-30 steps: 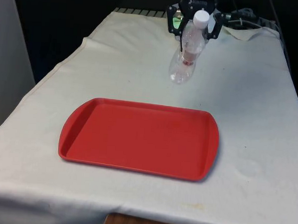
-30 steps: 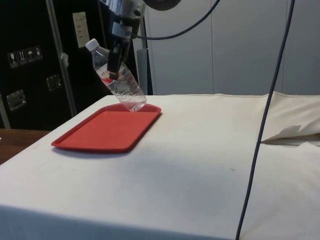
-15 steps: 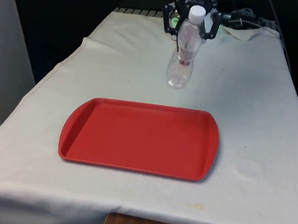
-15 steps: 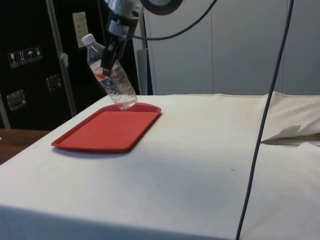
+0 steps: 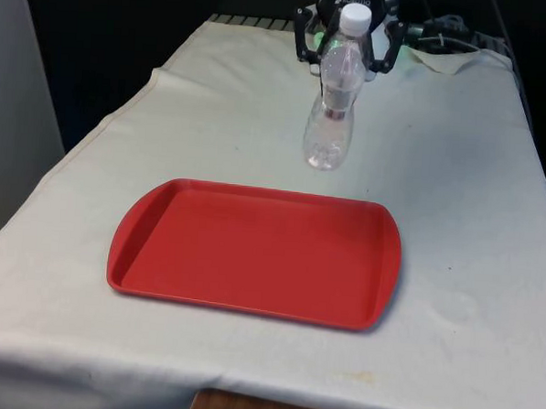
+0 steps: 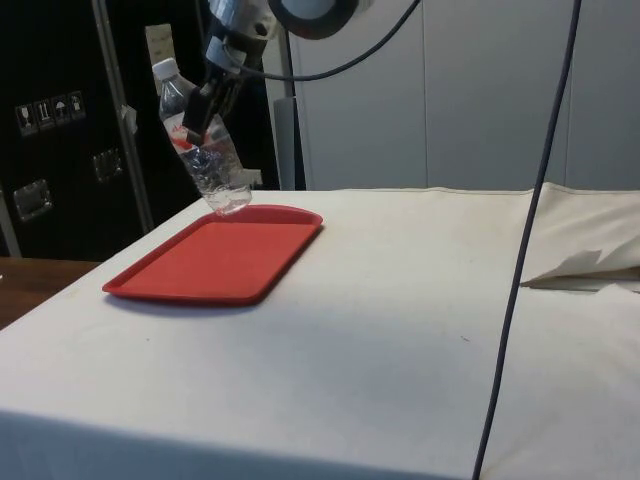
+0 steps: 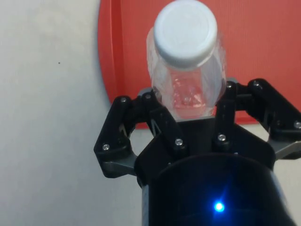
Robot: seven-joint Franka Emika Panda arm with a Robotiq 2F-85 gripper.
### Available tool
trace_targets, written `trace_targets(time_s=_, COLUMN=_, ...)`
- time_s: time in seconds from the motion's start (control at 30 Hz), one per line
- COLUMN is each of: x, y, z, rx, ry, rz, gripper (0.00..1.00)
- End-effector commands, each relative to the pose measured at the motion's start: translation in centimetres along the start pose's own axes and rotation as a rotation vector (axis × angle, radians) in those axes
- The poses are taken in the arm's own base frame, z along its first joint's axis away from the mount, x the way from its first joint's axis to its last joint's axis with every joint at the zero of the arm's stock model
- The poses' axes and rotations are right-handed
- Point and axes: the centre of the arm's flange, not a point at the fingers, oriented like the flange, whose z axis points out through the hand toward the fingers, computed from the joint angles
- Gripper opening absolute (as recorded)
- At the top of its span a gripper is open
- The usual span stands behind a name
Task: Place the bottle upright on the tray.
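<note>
Front view: high, looking down the table (image 5: 494, 179) lengthwise. Side view: low, across the table's long edge. Wrist view: close, angled down. All share the tray (image 5: 252, 254).

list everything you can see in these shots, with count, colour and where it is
bottle: one, clear with a white cap and a red label, held off the table, tilted, near the tray's far edge
tray: one, red, flat on the cloth toward the table's near end, nothing on it
tablecloth: one, white, covering the table
cable: one, dark, hanging down across the side view
gripper: one, black, jaws closed on the bottle below its cap
</note>
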Motion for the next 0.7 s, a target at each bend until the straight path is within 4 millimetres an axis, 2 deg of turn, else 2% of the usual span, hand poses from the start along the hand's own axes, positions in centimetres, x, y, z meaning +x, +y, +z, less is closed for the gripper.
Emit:
trace_targets(time_s=0.0, x=0.30, y=-0.27, z=-0.02, rx=0.007, ry=0.021, rz=0.008, gripper=0.35)
trace_targets(time_s=0.27, x=0.70, y=0.45, z=0.43, rx=-0.009, ry=0.063, rz=0.034, gripper=0.35)
trace_targets(time_s=0.3, x=0.90, y=-0.04, z=0.37, rx=0.000, ry=0.085, rz=0.046, gripper=0.35)
trace_targets(time_s=0.5, x=0.95, y=-0.11, z=0.13, rx=0.001, ry=0.129, rz=0.072, gripper=0.35)
trace_targets(time_s=0.53, x=0.88, y=0.66, z=0.38, rx=-0.013, ry=0.112, rz=0.067, gripper=0.35)
trace_targets(time_s=0.57, x=0.99, y=-0.09, z=0.07, rx=0.000, ry=0.137, rz=0.075, gripper=0.35)
trace_targets(time_s=0.67, x=0.97, y=-0.03, z=0.04, rx=-0.002, ry=0.154, rz=0.084, gripper=0.35)
